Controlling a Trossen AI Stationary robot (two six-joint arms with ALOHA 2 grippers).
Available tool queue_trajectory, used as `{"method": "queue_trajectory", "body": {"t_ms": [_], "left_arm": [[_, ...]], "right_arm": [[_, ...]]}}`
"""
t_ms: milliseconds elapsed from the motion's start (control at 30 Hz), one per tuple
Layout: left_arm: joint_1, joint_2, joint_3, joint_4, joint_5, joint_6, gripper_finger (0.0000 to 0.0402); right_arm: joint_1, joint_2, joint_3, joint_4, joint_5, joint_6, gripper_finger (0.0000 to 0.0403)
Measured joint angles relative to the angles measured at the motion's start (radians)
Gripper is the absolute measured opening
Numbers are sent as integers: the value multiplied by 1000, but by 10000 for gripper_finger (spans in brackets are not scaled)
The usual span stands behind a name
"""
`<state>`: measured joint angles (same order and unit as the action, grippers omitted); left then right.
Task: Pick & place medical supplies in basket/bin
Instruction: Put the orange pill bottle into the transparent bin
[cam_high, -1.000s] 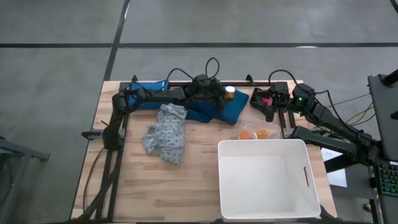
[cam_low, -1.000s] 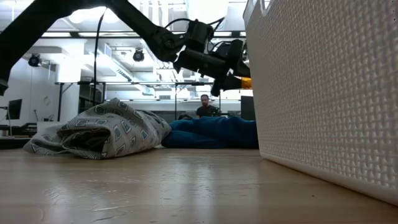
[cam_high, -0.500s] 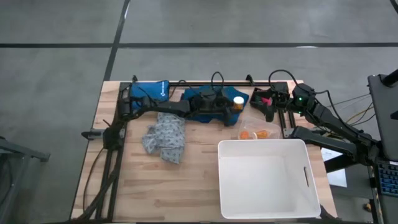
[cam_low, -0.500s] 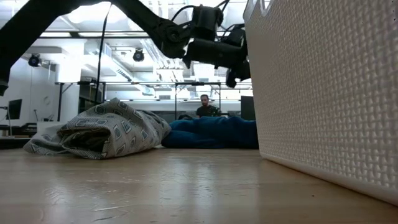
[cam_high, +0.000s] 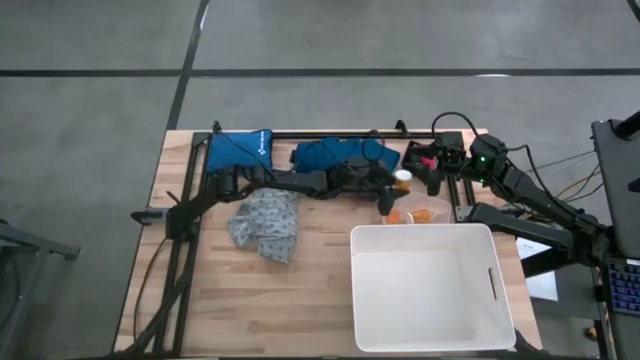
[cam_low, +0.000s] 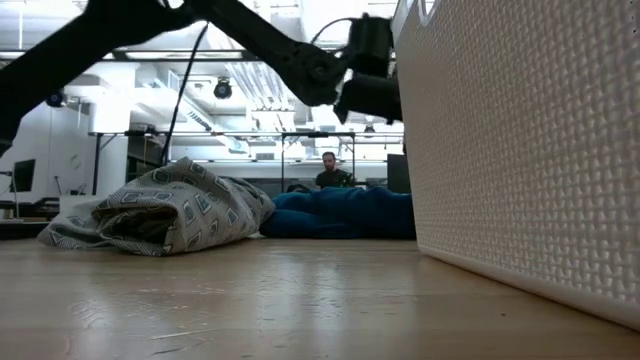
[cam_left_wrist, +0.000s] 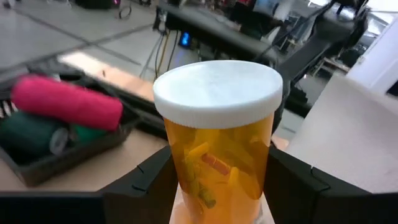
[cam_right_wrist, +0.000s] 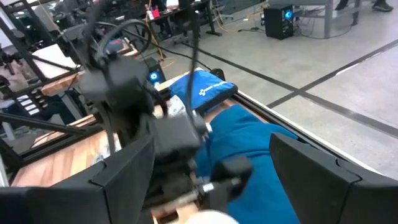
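**Left pincer carries a pill bottle near the tub's far edge**

The left arm reaches across the worktop (cam_high: 230, 300) from its 9 o'clock side, and the left pincer (cam_high: 393, 186) is pinching an orange pill bottle (cam_left_wrist: 217, 134) with a white cap. The wrist view shows the bottle upright between the two dark fingers (cam_left_wrist: 144, 180), amber wall and small contents visible through it. From above, the bottle sits just past the 12 o'clock rim of the white tub (cam_high: 432, 290), near the tub's 11 o'clock corner and above more orange pill bottles (cam_high: 415, 213) lying in a clear wrap on the worktop.

The dark teal garment (cam_high: 340, 155) lies bunched along the 12 o'clock edge of the worktop, with a flat blue pouch (cam_high: 238, 150) beside it toward 10 o'clock. The pale grey-blue patterned garment (cam_high: 265, 225) is crumpled near the worktop's centre, at 9 o'clock from the tub and well apart from it.

A dark tray (cam_left_wrist: 68, 146) at about 1 o'clock on the worktop holds the pink-red cylinder (cam_left_wrist: 65, 102) and green blocks (cam_left_wrist: 90, 132).

The right pincer (cam_high: 432, 165) waits over that tray, its fingers spread and holding nothing.

A person (cam_low: 330, 172) sits in the room beyond.
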<state>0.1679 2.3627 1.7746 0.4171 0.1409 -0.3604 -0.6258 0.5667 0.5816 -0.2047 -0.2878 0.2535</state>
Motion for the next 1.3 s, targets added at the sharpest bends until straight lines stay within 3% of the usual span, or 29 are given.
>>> {"method": "queue_trajectory", "body": {"t_ms": [300, 1300], "left_arm": [[0, 85, 103, -90, 35, -7, 205], [-42, 90, 84, -240, 39, 65, 205]], "right_arm": [[0, 0, 0, 0, 0, 0, 311], [0, 0, 0, 0, 0, 0, 311]]}}
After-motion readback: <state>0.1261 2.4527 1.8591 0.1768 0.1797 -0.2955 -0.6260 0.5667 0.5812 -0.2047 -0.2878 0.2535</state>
